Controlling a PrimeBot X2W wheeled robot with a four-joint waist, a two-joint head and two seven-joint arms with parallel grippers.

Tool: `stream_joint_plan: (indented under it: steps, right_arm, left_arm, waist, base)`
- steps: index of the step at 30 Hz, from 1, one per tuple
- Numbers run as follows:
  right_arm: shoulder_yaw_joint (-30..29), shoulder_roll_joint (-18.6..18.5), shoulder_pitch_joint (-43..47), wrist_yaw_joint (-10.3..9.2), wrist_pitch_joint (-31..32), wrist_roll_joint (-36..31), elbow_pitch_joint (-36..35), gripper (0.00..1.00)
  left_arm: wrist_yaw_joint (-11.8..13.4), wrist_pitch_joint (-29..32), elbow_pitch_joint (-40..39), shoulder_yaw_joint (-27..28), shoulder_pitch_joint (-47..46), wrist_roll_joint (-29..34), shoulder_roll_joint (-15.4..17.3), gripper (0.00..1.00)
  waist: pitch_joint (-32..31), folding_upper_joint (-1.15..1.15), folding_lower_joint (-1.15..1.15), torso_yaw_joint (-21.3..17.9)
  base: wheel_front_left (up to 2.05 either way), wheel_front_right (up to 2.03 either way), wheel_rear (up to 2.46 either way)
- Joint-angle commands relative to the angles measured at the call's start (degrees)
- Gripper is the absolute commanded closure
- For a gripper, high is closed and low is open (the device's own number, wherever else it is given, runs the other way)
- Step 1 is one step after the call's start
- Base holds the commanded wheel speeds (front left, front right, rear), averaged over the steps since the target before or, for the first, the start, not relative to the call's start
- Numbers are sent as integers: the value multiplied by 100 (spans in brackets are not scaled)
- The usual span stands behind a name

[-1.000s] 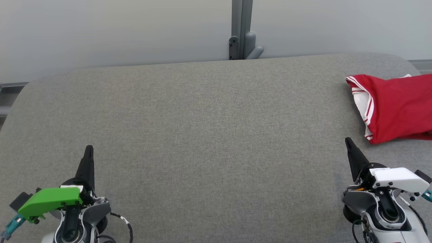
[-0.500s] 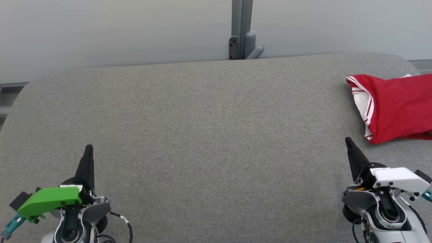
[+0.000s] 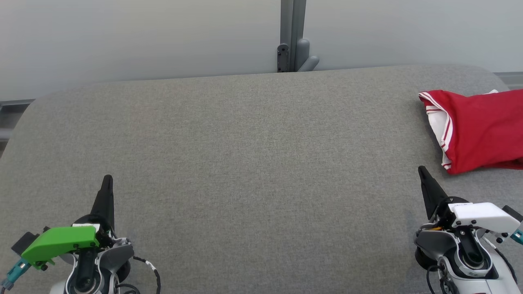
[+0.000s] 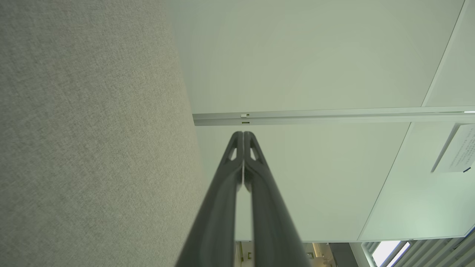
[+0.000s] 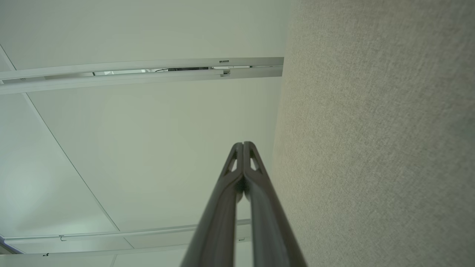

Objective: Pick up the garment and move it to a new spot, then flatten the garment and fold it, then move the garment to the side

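Out at three o'clock on the grey table (image 3: 253, 155), your red garment (image 3: 478, 130) lies in a compact heap. Its white striped trim faces the middle and its far side runs off the edge of the head view.

Down at seven o'clock you've got the left gripper (image 3: 107, 179) above its green housing (image 3: 61, 243), pointing to twelve and clenched on nothing. The left wrist view backs that up: the two dark fingers (image 4: 222, 207) are pressed together at the tips.

Over at five o'clock sits your right gripper (image 3: 421, 169) by its white housing (image 3: 484, 216), leaning toward eleven, jaws likewise pinched tight and empty. In the right wrist view its fingers (image 5: 267, 215) meet at the tips. That tip is near the garment's lower left corner but apart from it, cloth untouched. The left gripper is well apart from the garment.

Beyond the table at twelve o'clock, a grey post (image 3: 292, 36) stands against the pale wall (image 3: 143, 36).
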Motion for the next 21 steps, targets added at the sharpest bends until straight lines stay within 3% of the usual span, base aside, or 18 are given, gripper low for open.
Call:
stream_joint_plan:
  steps: [1, 21]
  right_arm:
    - [-15, -1, -55, 2, 26, 1, 11, 100]
    - [-31, 7, -57, 2, 40, -16, 11, 100]
  left_arm:
    - [-32, -3, 7, 18, -60, -21, 25, 100]
    - [-32, -4, 7, 17, -60, -21, 25, 100]
  waist:
    - [0, 0, 0, 0]
    - [0, 0, 0, 0]
  base:
    - [0, 0, 0]
    - [0, 0, 0]
